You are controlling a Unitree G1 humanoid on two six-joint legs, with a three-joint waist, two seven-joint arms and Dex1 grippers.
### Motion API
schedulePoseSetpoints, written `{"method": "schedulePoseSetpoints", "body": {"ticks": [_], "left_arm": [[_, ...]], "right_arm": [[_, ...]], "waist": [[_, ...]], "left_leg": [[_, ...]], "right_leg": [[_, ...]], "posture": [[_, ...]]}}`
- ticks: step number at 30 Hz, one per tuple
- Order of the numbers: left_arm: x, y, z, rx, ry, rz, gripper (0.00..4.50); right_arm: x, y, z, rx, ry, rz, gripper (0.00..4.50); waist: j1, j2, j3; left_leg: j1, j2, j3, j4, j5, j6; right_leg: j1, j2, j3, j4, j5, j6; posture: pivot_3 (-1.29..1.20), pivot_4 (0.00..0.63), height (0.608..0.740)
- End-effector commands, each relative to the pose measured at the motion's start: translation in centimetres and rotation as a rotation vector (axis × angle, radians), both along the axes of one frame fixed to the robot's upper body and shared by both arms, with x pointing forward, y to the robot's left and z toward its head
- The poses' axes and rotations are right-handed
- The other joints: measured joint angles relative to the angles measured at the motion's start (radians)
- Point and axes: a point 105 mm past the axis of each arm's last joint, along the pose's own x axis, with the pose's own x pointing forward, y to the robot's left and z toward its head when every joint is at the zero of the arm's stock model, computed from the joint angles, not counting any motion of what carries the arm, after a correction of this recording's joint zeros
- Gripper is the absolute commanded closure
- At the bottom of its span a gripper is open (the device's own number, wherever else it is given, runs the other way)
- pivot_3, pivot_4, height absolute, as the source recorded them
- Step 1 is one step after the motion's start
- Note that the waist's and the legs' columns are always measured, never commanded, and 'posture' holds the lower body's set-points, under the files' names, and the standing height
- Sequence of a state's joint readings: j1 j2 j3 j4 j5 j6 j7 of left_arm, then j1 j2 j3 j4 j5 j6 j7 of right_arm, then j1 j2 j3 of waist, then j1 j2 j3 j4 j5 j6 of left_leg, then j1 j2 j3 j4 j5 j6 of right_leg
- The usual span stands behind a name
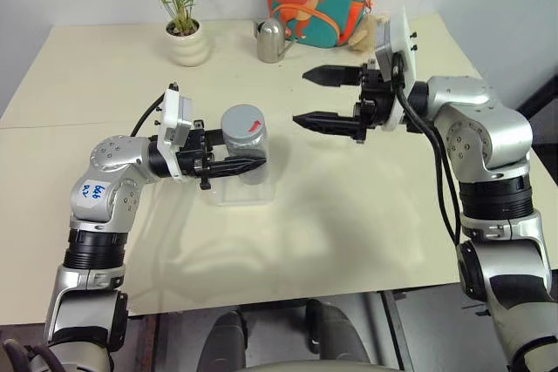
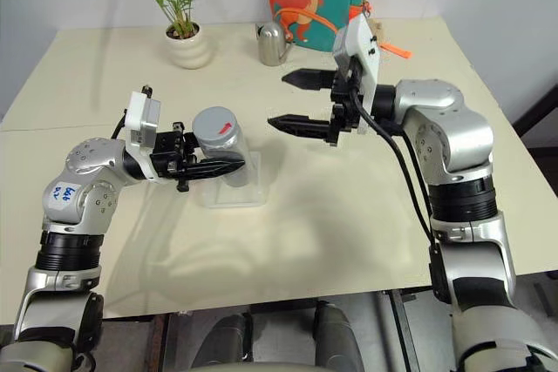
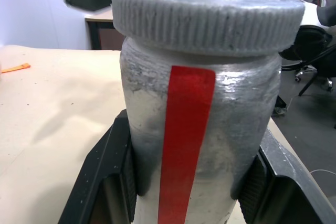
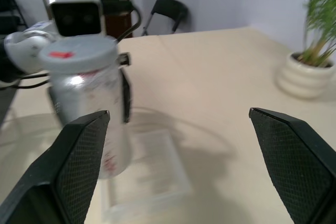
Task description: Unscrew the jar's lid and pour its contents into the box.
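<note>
The left arm reaches level across a beige table (image 1: pixel 366 241), its left gripper (image 1: pixel 240 165) pointing toward the right side and clamped on a small clear cylindrical jar (image 1: pixel 247 150) with a red stripe. A round grey ribbed screw lid (image 3: pixel 207 17) sits on the jar. Beneath the jar lies a shallow square transparent plastic box (image 1: pixel 240 191). Farther off, the right arm is raised, its right gripper (image 1: pixel 324 98) level, pointing toward the jar, fingers spread wide apart and holding nothing.
</note>
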State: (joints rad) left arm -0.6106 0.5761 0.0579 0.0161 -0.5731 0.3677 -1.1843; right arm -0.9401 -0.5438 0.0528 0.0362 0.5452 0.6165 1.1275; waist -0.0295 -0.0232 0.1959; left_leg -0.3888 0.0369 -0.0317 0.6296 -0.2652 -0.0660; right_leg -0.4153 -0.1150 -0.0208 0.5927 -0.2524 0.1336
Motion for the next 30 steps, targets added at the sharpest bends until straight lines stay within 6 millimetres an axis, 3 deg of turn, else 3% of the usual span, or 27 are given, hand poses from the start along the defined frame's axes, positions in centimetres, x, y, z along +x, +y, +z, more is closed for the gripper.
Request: {"method": "schedulePoseSetpoints", "body": {"ticks": [1,8,13,23,30], "left_arm": [[0.0,0.2,0.7,0.017,-0.038,0.009,2.56],[0.1,-0.3,0.4,0.024,-0.028,0.004,2.56],[0.1,-0.6,0.2,0.025,-0.023,0.007,2.56],[0.0,-0.8,0.3,0.009,-0.032,0.013,2.56],[0.0,-0.5,0.2,0.008,-0.035,0.022,2.56]], "right_arm": [[-2.4,1.8,2.1,0.045,-0.067,0.109,0.03],[-4.6,6.3,1.5,0.037,-0.042,0.223,0.03],[-3.5,8.4,0.9,0.017,-0.044,0.186,0.03],[-2.2,8.6,0.8,0.018,-0.036,0.151,0.03],[-1.3,5.5,1.9,0.051,-0.048,0.103,0.03]], "waist": [[0.001,0.000,0.000],[0.004,0.000,0.000],[0.005,0.000,0.000],[0.004,0.000,0.000],[0.004,0.000,0.000]], "left_leg": [[0.000,0.000,0.000,0.000,0.000,0.000],[0.000,0.000,0.000,0.000,0.000,0.000],[0.000,0.000,0.000,0.001,0.000,0.000],[0.000,0.000,0.000,0.000,0.000,0.000],[0.000,0.000,0.000,0.001,0.000,0.000]], "right_leg": [[0.000,0.000,0.000,0.000,0.000,0.000],[0.000,0.000,0.000,0.000,0.000,0.000],[0.000,0.000,0.000,0.001,0.000,0.000],[0.000,0.000,0.000,0.000,0.000,0.000],[0.000,0.000,0.000,0.000,0.000,0.000]], "posture": [[0.00,0.150,0.740],[0.00,0.150,0.740],[0.00,0.150,0.740],[0.00,0.150,0.740],[0.00,0.150,0.740]]}}
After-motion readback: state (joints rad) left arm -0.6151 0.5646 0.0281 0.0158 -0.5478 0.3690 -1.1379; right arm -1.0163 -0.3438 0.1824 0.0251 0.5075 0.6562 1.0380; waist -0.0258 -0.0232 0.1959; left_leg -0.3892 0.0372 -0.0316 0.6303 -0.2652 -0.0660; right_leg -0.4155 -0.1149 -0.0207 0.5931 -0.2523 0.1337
